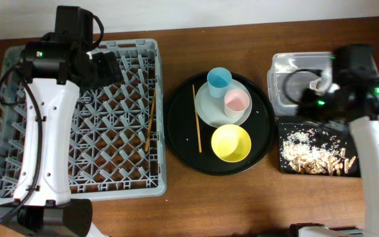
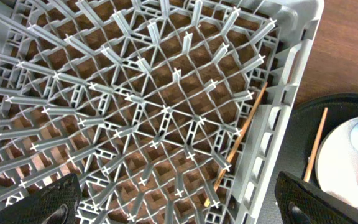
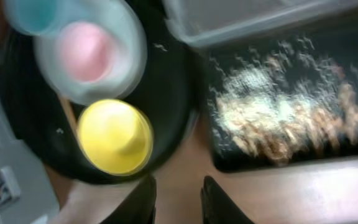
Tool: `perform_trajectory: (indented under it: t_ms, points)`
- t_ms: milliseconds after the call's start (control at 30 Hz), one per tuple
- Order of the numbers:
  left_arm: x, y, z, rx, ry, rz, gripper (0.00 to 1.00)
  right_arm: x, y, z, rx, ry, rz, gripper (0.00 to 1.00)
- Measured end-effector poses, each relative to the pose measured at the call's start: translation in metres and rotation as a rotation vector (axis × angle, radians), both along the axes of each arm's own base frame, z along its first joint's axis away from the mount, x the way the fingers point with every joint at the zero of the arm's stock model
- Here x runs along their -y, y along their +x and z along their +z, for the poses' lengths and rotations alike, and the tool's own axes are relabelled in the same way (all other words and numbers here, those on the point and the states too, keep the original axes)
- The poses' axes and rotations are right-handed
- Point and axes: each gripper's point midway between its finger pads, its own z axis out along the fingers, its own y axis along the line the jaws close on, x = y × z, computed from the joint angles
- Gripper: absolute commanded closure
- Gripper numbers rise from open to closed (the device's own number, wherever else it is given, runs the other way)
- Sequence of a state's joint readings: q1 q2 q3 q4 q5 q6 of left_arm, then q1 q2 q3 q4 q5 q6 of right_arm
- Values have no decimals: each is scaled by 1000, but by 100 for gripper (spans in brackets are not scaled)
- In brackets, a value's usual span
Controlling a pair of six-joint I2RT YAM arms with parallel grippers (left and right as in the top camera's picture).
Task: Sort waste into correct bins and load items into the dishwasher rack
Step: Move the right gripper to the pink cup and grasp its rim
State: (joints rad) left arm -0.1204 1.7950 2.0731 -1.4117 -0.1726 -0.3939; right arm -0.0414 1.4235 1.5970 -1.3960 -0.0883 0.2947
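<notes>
The grey dishwasher rack point(image 1: 18, 131) fills the left, with one chopstick point(image 1: 150, 126) point(image 2: 241, 134) lying by its right wall. My left gripper point(image 1: 114, 66) point(image 2: 182, 204) hangs open above the rack floor, empty. The other chopstick point(image 1: 197, 118), the grey plate point(image 1: 206, 108), blue cup point(image 1: 219, 78), pink cup point(image 1: 237, 101) and yellow bowl point(image 1: 231, 143) sit on the round black tray. My right gripper point(image 1: 316, 89) point(image 3: 179, 200) is over the clear tub point(image 1: 288, 66); its jaws stand narrowly apart with nothing between. Beige scraps point(image 1: 311, 155) point(image 3: 278, 118) lie in the black rectangular tray point(image 1: 285, 166).
The round black tray point(image 1: 179, 131) point(image 3: 176, 106) sits between the rack and the bins. Something whitish lies in the clear tub beside my right gripper. The right wrist view is blurred. Bare wooden table point(image 1: 242, 197) runs along the front edge.
</notes>
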Motion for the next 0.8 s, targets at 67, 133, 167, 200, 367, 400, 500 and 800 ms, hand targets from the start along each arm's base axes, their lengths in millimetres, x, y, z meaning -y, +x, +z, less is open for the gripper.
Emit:
perform_trajectory:
  t_ms: [67, 133, 167, 200, 367, 400, 500, 800]
  points:
    - [0, 0, 0, 0, 0, 0, 1, -28, 20, 2, 65, 2, 89, 70]
    - [0, 0, 0, 1, 0, 0, 1, -51, 31, -6, 87, 7, 150, 69]
    - [0, 0, 0, 0, 0, 0, 1, -60, 36, -12, 88, 1, 172, 70]
    - [0, 0, 0, 1, 0, 0, 1, -68, 40, -21, 75, -6, 194, 70]
    - [0, 0, 0, 1, 0, 0, 1, -84, 62, -76, -22, -54, 232, 77]
    - [0, 0, 0, 0, 0, 0, 1, -84, 67, -88, -44, -62, 228, 81]
    - [0, 0, 0, 0, 0, 0, 1, -83, 78, -121, -106, -89, 223, 84]
    - [0, 0, 0, 1, 0, 0, 1, -81, 91, -152, -137, -118, 216, 75]
